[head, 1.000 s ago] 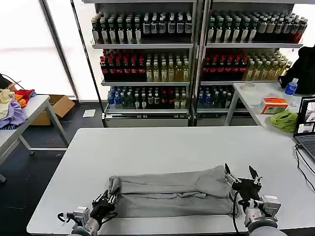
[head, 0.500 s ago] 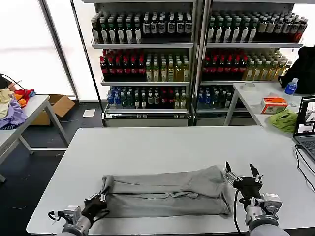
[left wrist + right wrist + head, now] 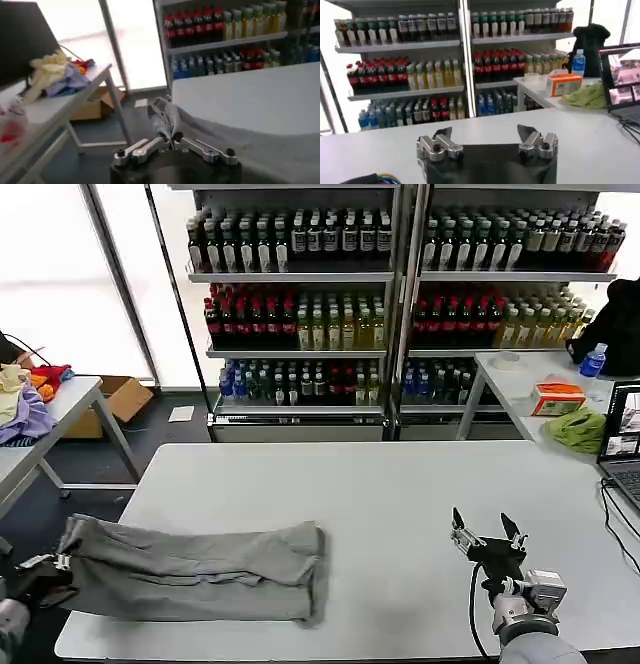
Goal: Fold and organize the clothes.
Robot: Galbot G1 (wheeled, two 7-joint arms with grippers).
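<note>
The clothes are one light grey garment (image 3: 200, 569), folded into a long band on the near left part of the white table (image 3: 380, 484). Its left end reaches past the table's left edge. There my left gripper (image 3: 55, 564) is shut on that end. In the left wrist view the left gripper (image 3: 167, 136) pinches a bunched fold, and the grey garment (image 3: 250, 145) trails back over the table. My right gripper (image 3: 487, 529) hovers open over bare table at the near right, well apart from the garment. The right wrist view shows the right gripper (image 3: 485, 133) with nothing between its fingers.
A side table (image 3: 70, 399) at the left carries a heap of coloured fabrics (image 3: 25, 409), with a cardboard box (image 3: 122, 397) behind it. Bottle shelves (image 3: 400, 304) fill the back. At the right stand a laptop (image 3: 622, 439), a green cloth (image 3: 578, 429) and an orange box (image 3: 556, 397).
My left gripper has pulled the garment far to the left, so its end now overhangs the table's left edge. The right gripper stays open near the same spot, no longer beside the garment.
</note>
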